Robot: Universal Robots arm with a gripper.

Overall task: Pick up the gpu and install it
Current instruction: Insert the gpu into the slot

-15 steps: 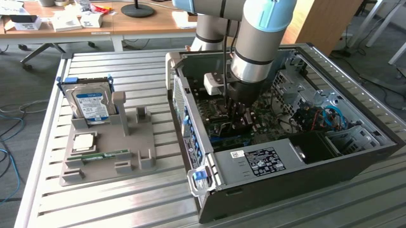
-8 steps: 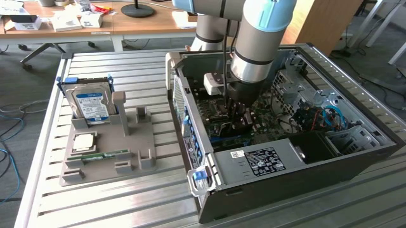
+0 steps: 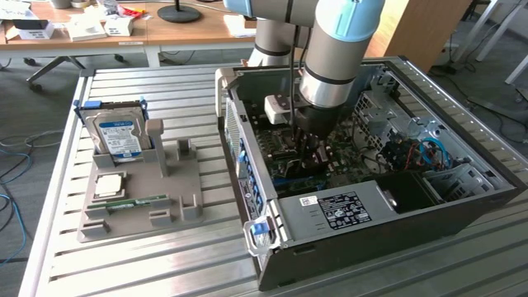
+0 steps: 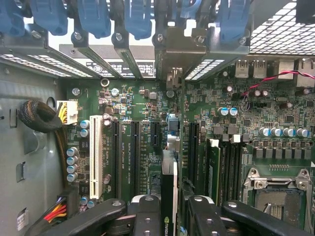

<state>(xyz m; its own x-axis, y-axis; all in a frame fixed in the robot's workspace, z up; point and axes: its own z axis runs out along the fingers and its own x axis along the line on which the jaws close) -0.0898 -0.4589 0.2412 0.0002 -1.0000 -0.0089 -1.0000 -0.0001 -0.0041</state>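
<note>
The gpu [image 4: 168, 196] stands on its edge between the fingers of your tool [image 4: 168, 216], which grips it, inside the case [image 3: 462, 204], and its long axis runs along the slot [image 4: 172, 129] straight below on the motherboard [image 4: 246, 128].

A robotics lab or workshop inside an office is showing here: a slotted aluminium bench [image 3: 165, 260] is carrying an opened computer case [image 3: 387, 210] and a grey parts fixture [image 3: 140, 204], while wooden desks [image 3: 148, 31] with papers and loose floor cables [image 3: 12, 161] are sitting behind
</note>
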